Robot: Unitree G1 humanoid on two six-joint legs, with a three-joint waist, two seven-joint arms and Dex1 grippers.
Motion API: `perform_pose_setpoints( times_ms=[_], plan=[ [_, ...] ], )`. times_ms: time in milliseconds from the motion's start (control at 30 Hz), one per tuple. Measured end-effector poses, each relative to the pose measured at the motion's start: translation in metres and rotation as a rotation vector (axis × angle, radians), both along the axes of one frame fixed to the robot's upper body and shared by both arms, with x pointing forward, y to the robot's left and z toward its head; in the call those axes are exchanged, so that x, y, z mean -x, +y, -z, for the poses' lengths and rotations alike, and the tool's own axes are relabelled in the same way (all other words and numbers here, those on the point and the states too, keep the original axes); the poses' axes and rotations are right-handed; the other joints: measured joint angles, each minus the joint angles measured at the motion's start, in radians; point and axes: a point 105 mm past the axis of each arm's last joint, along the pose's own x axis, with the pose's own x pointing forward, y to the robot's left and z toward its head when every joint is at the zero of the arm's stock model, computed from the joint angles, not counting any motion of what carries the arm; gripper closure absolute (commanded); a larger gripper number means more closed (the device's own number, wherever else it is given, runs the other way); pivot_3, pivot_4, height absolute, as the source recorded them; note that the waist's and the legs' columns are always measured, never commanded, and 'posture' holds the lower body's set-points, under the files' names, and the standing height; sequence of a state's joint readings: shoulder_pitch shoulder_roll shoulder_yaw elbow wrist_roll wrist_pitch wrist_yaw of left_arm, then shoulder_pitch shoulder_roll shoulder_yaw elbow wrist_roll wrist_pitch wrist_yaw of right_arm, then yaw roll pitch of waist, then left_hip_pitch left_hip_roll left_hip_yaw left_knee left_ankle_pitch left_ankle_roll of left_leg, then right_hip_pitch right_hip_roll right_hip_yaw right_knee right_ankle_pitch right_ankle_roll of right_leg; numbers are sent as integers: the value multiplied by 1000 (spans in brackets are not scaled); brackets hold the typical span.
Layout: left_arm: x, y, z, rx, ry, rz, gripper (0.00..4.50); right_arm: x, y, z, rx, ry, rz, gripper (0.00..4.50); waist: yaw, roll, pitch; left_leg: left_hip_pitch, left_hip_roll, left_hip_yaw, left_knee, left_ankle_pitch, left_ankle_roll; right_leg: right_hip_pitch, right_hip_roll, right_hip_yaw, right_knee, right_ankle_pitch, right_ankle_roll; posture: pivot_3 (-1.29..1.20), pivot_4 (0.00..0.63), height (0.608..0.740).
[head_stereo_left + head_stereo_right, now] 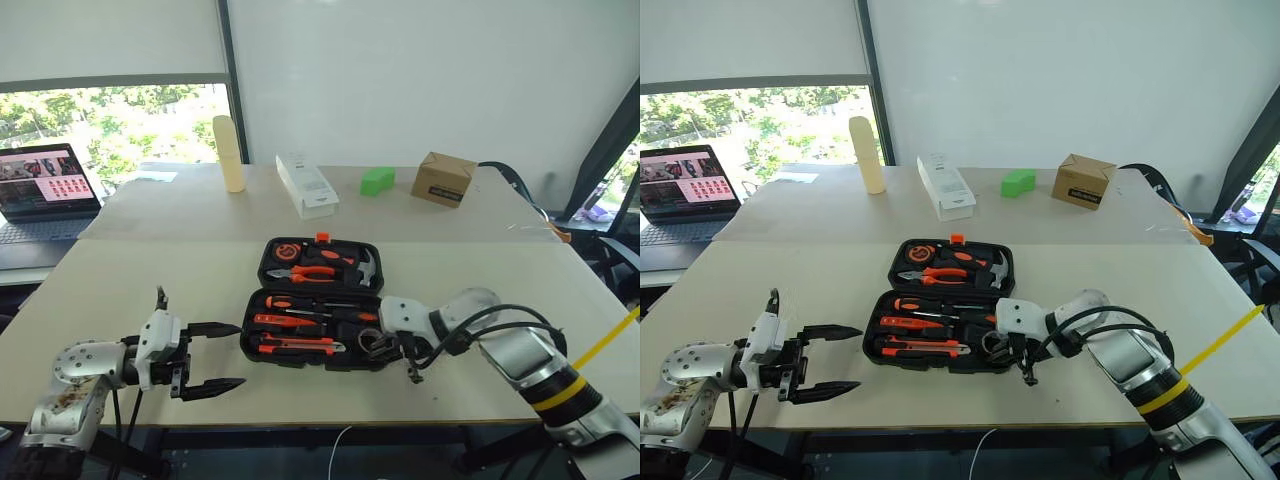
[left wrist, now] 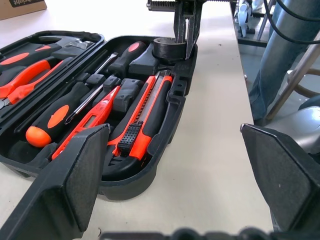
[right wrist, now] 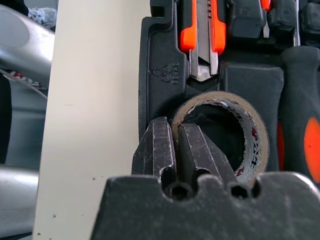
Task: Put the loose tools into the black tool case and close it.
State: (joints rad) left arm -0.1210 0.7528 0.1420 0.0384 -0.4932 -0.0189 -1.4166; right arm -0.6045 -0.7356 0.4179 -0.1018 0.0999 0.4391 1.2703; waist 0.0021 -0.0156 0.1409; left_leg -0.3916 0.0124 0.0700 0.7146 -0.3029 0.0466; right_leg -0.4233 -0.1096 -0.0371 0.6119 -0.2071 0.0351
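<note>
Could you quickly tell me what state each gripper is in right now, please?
Left gripper: open, holding nothing, beside the black tool case.
Right gripper: pinching the wall of the black tape roll in its slot, one finger inside.

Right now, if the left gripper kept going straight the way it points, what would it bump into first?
Probably the black tool case: the left gripper, jaws wide open, points across the table at the case's near end, by the utility knife.

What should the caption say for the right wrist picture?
Right fingers pinch the tape roll's wall in the tool case.
</note>
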Motion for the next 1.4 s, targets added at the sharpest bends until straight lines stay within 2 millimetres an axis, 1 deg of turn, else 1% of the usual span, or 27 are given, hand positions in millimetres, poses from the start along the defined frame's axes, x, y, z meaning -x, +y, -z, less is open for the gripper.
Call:
perform_pose_setpoints(
  times_ms=[133, 200, 233, 267, 333, 367, 400, 467, 500, 533, 600, 633, 733, 800, 900, 933, 1000, 1133, 1233, 1400],
  plan=[
    [-2, 1, 0, -7, -2, -15, 0, -5, 7, -10, -53, -10, -2, 1772, -2, 0, 0, 0, 0, 0, 0, 0, 0, 0, 0, 0, 0, 0, 0, 0, 150, 740],
    [-5, 4, 1, -17, 3, -36, 0, -8, 8, -28, -124, -16, -14, 1772, -3, 1, 1, 0, 0, 0, 0, 0, 0, 0, 0, 0, 0, 0, 0, 0, 150, 740],
    [-8, 6, 1, -14, 3, -53, 0, -9, 6, -43, -180, -24, -12, 1772, -1, 1, 1, 0, 0, 0, 0, 0, 0, 0, 0, 0, 0, 0, 0, 0, 150, 740],
    [-10, 7, 1, -11, 7, -67, 0, -10, 4, -53, -215, -36, -11, 1772, 1, 1, 1, 0, 0, -1, 0, 0, 0, 0, 0, -1, 0, 0, 0, 0, 150, 740],
    [-13, 10, 2, -4, 19, -91, 0, -9, -3, -67, -269, -50, -11, 1772, 4, 1, 1, 0, 0, -1, 0, 0, 0, 1, 0, -1, 1, 0, 0, 0, 150, 740],
    [-14, 12, 2, -3, 26, -100, 0, -7, -8, -69, -283, -42, -10, 1772, 6, 1, 1, -1, 0, -1, -1, 0, 0, 1, 0, -2, 0, 0, 0, 0, 150, 740],
    [-16, 16, 3, 2, 32, -120, 0, -4, -16, -68, -298, -33, 6, 1772, 9, 1, 1, -1, 0, -1, -1, 0, 0, 1, 0, -2, 0, 0, 0, 0, 150, 740],
    [-21, 22, 2, 11, 32, -161, 0, -1, -34, -56, -296, -17, 58, 1772, 14, 0, 1, -1, 0, -1, -1, 0, 0, 1, 0, -3, 0, 0, 0, 0, 150, 740],
    [-23, 26, 2, 17, 31, -187, 0, 2, -45, -43, -283, 5, 100, 1772, 14, 0, 1, -2, 0, -1, -1, 0, -1, 1, -1, -3, -1, 0, 0, 0, 150, 740],
    [-24, 29, 2, 18, 31, -202, 0, 5, -52, -33, -276, 30, 133, 1772, 12, 0, 1, -2, -1, 0, -1, 0, -1, 1, -1, -2, -1, 0, 1, 0, 150, 740],
    [-24, 29, 0, 18, 22, -203, 0, 7, -55, -24, -286, 48, 157, 1772, 5, 1, 1, -2, 0, 1, 0, 1, -1, 0, -1, -2, 0, 0, 1, 0, 150, 740],
    [-24, 28, -1, 16, 15, -190, 0, 8, -53, -24, -297, 41, 158, 1772, 0, 0, 1, -2, 0, 2, -1, 1, -1, -1, -1, -2, 0, 1, 1, 0, 150, 740],
    [-20, 23, -2, 5, 5, -140, 0, 16, -40, -34, -324, 8, 100, 1772, -12, 0, 1, 1, 1, 1, -1, 0, 0, 0, 0, -1, 0, 0, 0, 0, 150, 740],
    [-18, 21, -1, -3, 5, -113, 0, 22, -25, -36, -342, 32, 91, 1772, -14, 0, 1, 2, 2, 1, -1, 0, 0, 0, 0, -1, 0, 0, -1, 0, 150, 740],
    [-16, 18, 2, -17, 2, -85, 0, 34, 2, -27, -345, 126, 100, 1772, -13, 0, 1, 2, 2, 0, -1, 0, 0, 0, 0, -2, 1, 0, -2, 0, 150, 740],
    [-16, 17, 2, -18, 4, -80, 0, 37, 9, -24, -336, 148, 108, 1772, -12, 0, 1, 2, 2, 0, -1, 0, 0, 0, 0, -2, 1, 0, -2, 0, 150, 740],
    [-15, 16, 3, -20, 7, -72, 0, 38, 18, -18, -315, 172, 142, 1772, -12, 0, 1, 1, 1, 0, -1, 0, 0, 0, -1, -2, 1, 0, -2, 0, 150, 740],
    [-11, 15, 5, -24, 15, -63, 0, 28, 19, -14, -267, 132, 208, 1772, -5, 0, 1, 1, 0, 0, -1, 0, 1, 0, -1, -2, 1, 0, -2, 0, 150, 740],
    [-8, 15, 9, -25, 29, -56, 0, 19, 16, -17, -236, 81, 238, 1772, -5, 0, 1, 1, 0, 0, -1, 0, 1, -1, -1, -2, 1, 0, -2, 0, 150, 740],
    [-6, 14, 8, -27, 28, -46, 0, 17, 15, -20, -224, 75, 243, 1772, -4, 0, 1, 1, 0, 0, -1, -1, 1, 0, -1, -2, 0, 0, -2, 0, 150, 740]
  ],
)
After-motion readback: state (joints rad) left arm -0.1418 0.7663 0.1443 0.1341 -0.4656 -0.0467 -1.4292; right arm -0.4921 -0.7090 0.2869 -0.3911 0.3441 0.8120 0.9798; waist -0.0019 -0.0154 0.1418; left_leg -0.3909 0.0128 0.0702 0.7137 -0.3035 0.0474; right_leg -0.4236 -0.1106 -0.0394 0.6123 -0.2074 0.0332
